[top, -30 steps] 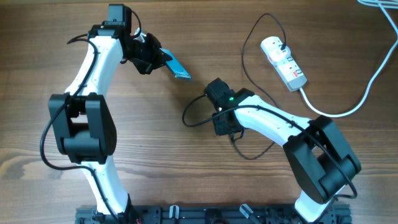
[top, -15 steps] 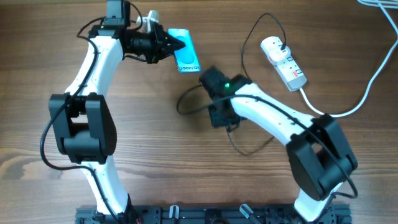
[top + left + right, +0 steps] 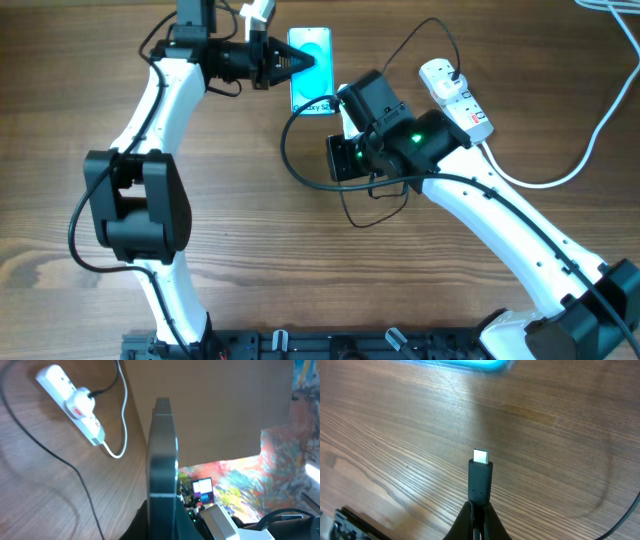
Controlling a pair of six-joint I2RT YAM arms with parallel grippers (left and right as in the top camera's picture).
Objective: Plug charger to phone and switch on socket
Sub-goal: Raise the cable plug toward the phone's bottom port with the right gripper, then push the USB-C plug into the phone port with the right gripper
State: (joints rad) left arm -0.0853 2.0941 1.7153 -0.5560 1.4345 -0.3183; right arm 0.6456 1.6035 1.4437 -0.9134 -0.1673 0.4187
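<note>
My left gripper is shut on the phone, held above the table at the back, teal screen up. In the left wrist view the phone shows edge-on between my fingers. My right gripper is shut on the charger's black connector, silver tip pointing at the phone's blurred teal edge, a short gap below it. The thin black charger cable loops under the right arm and runs to its plug in the white socket.
The socket's thick white cord curves off the right edge. In the left wrist view the socket lies at upper left with the black cable trailing across the wood.
The left gripper carried the phone up and right toward the table's back. The right gripper followed up and slightly left with the connector, ending just below the phone's near end.
</note>
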